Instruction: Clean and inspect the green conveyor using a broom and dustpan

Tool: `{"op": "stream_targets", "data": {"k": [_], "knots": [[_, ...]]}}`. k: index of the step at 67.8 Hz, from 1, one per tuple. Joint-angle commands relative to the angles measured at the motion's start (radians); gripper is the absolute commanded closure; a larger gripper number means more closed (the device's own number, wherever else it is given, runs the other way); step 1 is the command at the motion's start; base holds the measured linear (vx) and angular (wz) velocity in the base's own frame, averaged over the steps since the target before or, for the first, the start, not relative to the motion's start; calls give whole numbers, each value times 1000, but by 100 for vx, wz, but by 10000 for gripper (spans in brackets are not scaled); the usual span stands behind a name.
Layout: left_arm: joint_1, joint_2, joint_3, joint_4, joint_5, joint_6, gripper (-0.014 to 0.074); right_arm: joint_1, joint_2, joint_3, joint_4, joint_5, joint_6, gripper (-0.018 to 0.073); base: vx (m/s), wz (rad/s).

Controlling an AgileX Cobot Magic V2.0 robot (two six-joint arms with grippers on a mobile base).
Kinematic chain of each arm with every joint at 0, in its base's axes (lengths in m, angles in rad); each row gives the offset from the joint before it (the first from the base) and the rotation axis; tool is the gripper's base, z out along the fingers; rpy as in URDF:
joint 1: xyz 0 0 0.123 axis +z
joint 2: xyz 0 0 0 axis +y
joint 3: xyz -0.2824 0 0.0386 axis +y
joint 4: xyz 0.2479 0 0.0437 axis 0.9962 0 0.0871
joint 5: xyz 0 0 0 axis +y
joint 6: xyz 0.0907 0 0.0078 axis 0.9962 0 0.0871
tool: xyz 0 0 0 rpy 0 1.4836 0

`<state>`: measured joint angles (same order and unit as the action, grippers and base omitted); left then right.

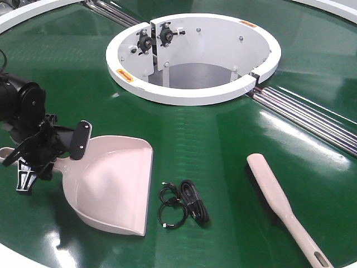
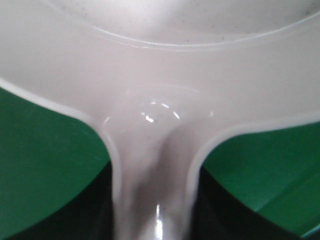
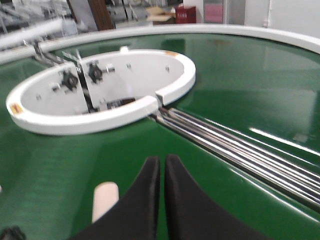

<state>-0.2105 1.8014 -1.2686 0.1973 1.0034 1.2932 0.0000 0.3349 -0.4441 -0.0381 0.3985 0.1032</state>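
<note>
The beige-pink dustpan lies on the green conveyor at the left, mouth toward the right. My left gripper is shut on its handle. In the left wrist view the handle runs between the two dark fingers, with the gripper pressing it from both sides. The broom lies flat at the right, bristles down, handle toward the front right. My right gripper is shut on nothing and hovers above the belt. The broom's rounded tip shows just left of it.
A coiled black cable lies between dustpan and broom. The white central ring stands behind them around a deep opening. Steel rollers run out to the right of it. The belt's white rim is close at the front left.
</note>
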Motion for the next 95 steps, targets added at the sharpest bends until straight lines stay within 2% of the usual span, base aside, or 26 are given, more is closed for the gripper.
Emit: {"op": "stream_targets", "data": {"k": [1, 22, 29, 48, 58, 69, 95], "knots": [[-5, -45, -18, 1, -21, -15, 604, 1, 30, -35, -7, -24, -54, 474, 0, 0], [-5, -45, -18, 1, -21, -15, 604, 159, 124, -36, -4, 105, -57, 92, 0, 0], [-5, -45, -18, 1, -21, -15, 604, 201, 171, -60, -4, 177, -57, 29, 0, 0], [-5, -45, -18, 1, -21, -15, 604, 283, 385, -278, -6, 437, -56, 20, 0, 0], [-5, -45, -18, 1, -21, -15, 604, 336, 529, -394, -7, 526, -52, 20, 0, 0], [-5, -45, -18, 1, -21, -15, 604, 344, 690, -482, -7, 635, -52, 20, 0, 0], [-5, -45, -18, 1, -21, -15, 604, 344, 972, -512, 48, 645, -43, 20, 0, 0]]}}
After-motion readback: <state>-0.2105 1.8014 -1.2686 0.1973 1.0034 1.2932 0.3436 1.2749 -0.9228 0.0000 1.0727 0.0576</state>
